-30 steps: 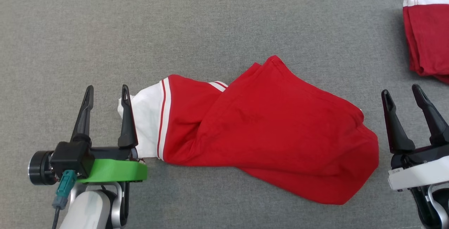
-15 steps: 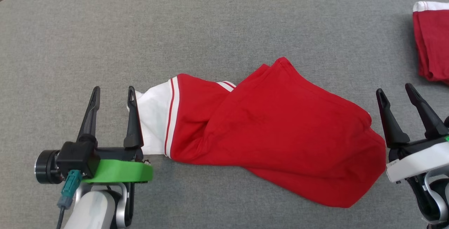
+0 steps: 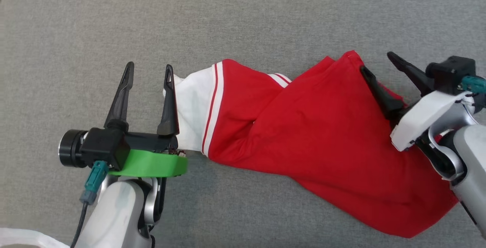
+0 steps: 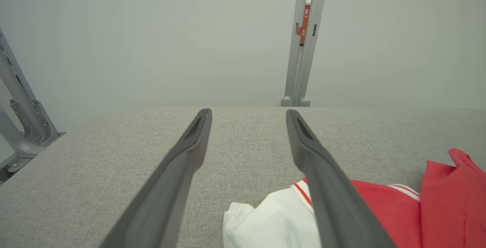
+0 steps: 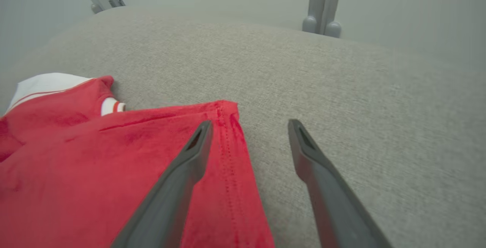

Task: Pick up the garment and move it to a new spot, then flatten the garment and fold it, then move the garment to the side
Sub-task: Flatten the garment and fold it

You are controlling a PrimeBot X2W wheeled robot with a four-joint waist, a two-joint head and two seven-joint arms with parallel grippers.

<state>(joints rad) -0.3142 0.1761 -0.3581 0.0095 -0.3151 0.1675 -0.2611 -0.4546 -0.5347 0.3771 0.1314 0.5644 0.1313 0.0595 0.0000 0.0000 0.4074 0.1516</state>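
Note:
A red garment (image 3: 322,138) with white striped trim lies crumpled across the grey padded table (image 3: 243,20); its white end (image 3: 191,107) points toward the view's left. My left gripper (image 3: 148,71) is open just left of that white end, its right finger well above the cloth edge, nothing between the fingers. In the left wrist view the white cloth (image 4: 273,221) lies under the right finger. My right gripper (image 3: 377,60) is open over the garment's far right corner, one finger above the red hem (image 5: 228,126), the other above bare table.
The grey table (image 5: 341,88) stretches far beyond the garment on all sides. A grey metal post (image 4: 303,39) stands behind the table's far edge, and a metal frame (image 4: 19,107) at its left corner. Something white (image 3: 22,238) shows at the lower left.
The camera has tilted down and shifted, and the second red garment at right has left the view. My right gripper has swung inward over the garment's far right corner. The left gripper stays beside the white end.

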